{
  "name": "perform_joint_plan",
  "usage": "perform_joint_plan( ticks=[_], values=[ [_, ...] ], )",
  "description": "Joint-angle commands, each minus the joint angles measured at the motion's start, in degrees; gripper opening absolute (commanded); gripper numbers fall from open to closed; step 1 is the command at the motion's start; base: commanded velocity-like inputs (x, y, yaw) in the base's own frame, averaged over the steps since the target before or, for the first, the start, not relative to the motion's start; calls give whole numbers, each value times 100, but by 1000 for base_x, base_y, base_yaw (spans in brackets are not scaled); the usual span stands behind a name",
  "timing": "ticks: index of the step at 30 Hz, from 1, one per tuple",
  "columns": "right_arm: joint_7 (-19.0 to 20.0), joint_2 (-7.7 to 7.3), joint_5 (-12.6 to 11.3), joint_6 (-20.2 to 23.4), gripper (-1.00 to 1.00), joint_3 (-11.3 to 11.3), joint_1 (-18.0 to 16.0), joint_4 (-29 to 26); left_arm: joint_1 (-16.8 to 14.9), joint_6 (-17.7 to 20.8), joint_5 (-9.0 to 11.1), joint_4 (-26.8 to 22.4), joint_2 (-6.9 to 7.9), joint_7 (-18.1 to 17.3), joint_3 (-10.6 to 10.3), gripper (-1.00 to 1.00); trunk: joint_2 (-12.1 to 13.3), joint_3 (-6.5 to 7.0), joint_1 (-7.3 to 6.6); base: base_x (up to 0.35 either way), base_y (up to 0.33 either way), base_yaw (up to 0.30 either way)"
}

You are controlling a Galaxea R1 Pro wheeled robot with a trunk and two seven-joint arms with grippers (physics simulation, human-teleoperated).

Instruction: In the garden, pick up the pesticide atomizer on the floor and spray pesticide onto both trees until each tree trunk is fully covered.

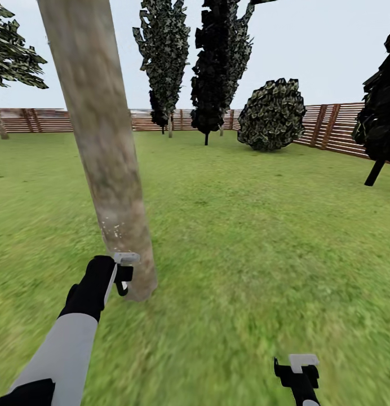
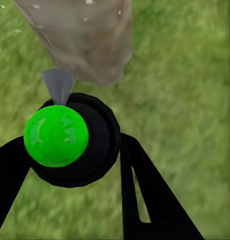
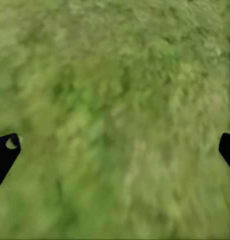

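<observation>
Beside the left hand: tree trunk, whitish pesticide specks on bark
Left hand: clenched on pesticide atomizer
Right hand: released, over grass

Tree trunk left on lawn, fence behind, bush right-rear before fence
</observation>
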Motion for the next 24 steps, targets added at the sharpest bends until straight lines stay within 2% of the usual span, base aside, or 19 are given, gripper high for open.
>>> perform_joint_plan(
  ticks=[1, 8, 18, 24],
  values=[
    [-14, 1, 60, -16, 100, -42, -5, 7, -5, 22, -62, -8, -8, -55, 25, -100, -3, -6, -1, 0, -277, 0],
    [-14, 1, 60, -16, 100, -37, -4, 7, -1, 32, -88, -2, 12, -36, 27, -100, -3, -6, -1, 49, -276, 184],
    [-14, 1, 60, -16, 100, -40, -3, 7, 220, 11, -71, 1, -5, -28, 18, -100, -3, -6, -1, 187, -242, 268],
    [-14, 1, 60, -16, 100, -41, -4, 7, 233, 10, -61, 1, -8, -31, 18, -100, -3, -6, -1, 126, -259, 35]
  ],
)
